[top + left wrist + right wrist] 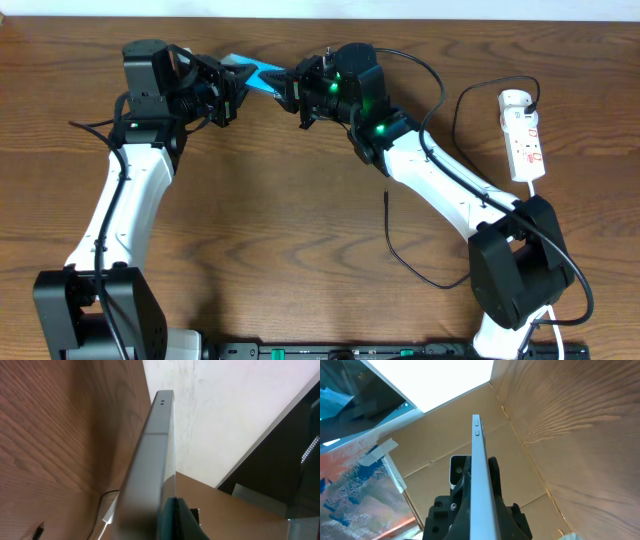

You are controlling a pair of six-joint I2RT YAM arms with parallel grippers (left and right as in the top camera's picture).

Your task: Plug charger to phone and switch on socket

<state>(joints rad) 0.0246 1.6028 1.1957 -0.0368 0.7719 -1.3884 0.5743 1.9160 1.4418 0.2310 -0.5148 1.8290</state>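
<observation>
Overhead, left end effector (238, 86) and right end effector (292, 90) gripping 1 phone (262, 75), 1 charger (388, 225), 1 socket (524, 135)

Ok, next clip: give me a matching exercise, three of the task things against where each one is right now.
Things:
1. phone
2. charger tip
3. socket

Places:
A. flat on the table near its right edge
B. loose on the table near the middle, nothing gripping it
C. gripped between the left hand and the right hand

Pairs: 1-C, 2-B, 3-A
</observation>
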